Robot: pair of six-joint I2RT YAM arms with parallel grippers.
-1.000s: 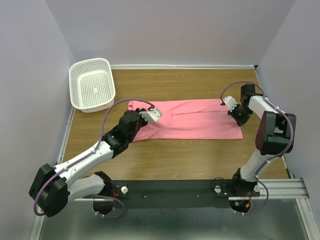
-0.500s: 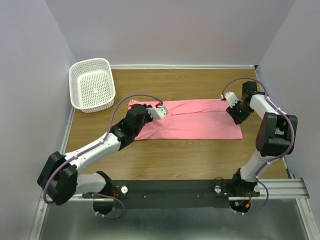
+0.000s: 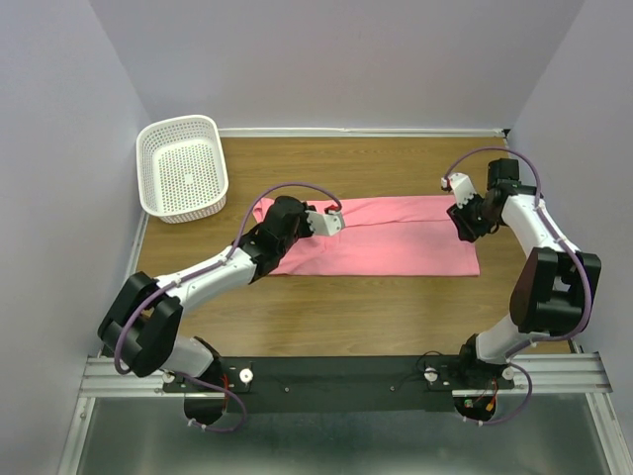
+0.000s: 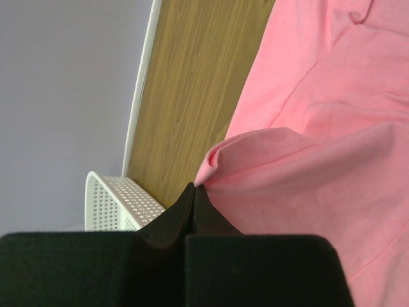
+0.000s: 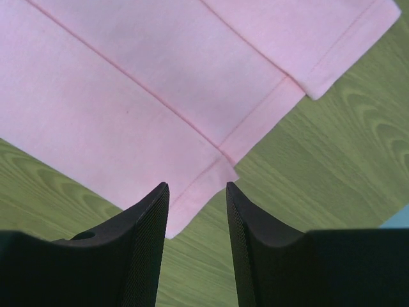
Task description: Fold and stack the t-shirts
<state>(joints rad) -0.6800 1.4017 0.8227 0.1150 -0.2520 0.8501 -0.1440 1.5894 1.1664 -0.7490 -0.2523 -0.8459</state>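
Observation:
A salmon-pink t-shirt (image 3: 396, 237) lies as a long folded strip across the wooden table. My left gripper (image 3: 331, 220) is shut on a bunched fold of the shirt's left end, which it holds above the layers below. In the left wrist view the closed tips (image 4: 195, 187) pinch the pink fabric (image 4: 319, 179). My right gripper (image 3: 462, 220) hovers open over the shirt's right end. In the right wrist view its tips (image 5: 197, 185) stand apart above a hemmed corner of the t-shirt (image 5: 128, 96), which lies flat on the wood with nothing between the jaws.
A white perforated basket (image 3: 178, 124) stands at the far left corner of the table; its rim (image 4: 115, 198) also shows in the left wrist view. Walls close in the table on the left, back and right. Bare wood lies in front of the shirt.
My left gripper has moved a little to the right over the strip. My right gripper has opened, released the right end and risen slightly.

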